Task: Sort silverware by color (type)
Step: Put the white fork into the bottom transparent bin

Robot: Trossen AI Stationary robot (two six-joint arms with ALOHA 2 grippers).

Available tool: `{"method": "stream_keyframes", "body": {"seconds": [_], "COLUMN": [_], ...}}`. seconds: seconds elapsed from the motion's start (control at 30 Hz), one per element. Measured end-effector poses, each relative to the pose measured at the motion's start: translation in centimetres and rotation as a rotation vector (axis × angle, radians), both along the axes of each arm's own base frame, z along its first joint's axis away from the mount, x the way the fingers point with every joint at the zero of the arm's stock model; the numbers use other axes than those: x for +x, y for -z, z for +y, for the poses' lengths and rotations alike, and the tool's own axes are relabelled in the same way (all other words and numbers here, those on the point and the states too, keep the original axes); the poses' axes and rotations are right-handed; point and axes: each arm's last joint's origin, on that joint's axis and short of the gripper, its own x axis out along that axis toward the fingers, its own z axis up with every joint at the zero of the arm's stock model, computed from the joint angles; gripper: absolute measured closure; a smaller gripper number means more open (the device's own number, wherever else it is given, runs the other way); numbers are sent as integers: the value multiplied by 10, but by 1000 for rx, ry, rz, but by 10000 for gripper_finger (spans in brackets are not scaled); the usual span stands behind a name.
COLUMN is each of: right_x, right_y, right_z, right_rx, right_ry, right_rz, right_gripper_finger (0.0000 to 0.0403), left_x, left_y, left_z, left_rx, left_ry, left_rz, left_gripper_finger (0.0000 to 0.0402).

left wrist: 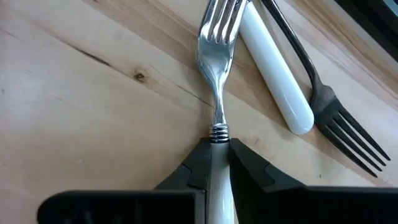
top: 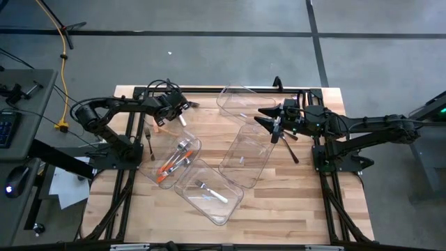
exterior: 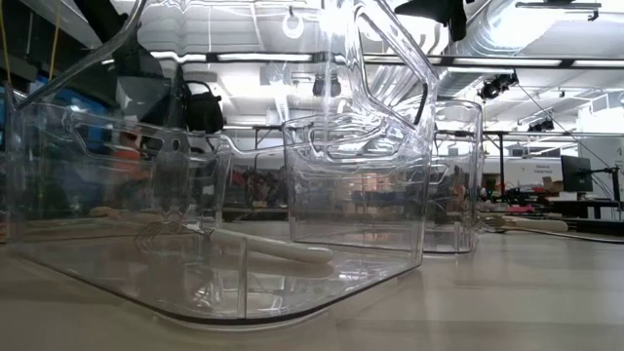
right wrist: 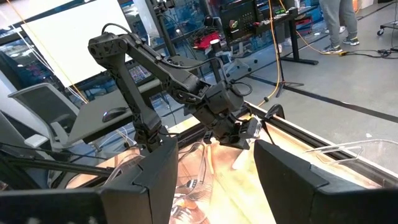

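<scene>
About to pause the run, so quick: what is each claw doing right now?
Left claw: closed on the white-handled fork lying on the table.
Right claw: open, holding nothing, raised over the clear bins.

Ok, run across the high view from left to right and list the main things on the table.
Left gripper, its jaws closed on a white-handled fork → bin with orange-handled silverware → bin holding a white-handled fork → empty clear bin → right gripper, jaws open → dark utensil lying on the wood.
</scene>
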Motion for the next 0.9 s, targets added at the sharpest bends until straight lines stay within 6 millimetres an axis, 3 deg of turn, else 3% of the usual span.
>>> {"method": "stream_keyframes", "body": {"seconds": [0.4, 0.67, 0.9], "right_x": [0, 0, 0], "right_y": [0, 0, 1], "right_z": [0, 0, 0], "right_rx": [8, 25, 25], "right_ry": [0, 2, 2], "right_rz": [-3, -8, 0], "right_gripper_finger": [208, 208, 208], "left_x": [-3, -10, -26], "left_y": [-8, -43, -58], "left_z": [-2, -12, -17], "left_rx": [52, 179, 270], "left_ry": [122, 313, 234], "left_rz": [64, 103, 86], "left_gripper_finger": [396, 400, 401]}}
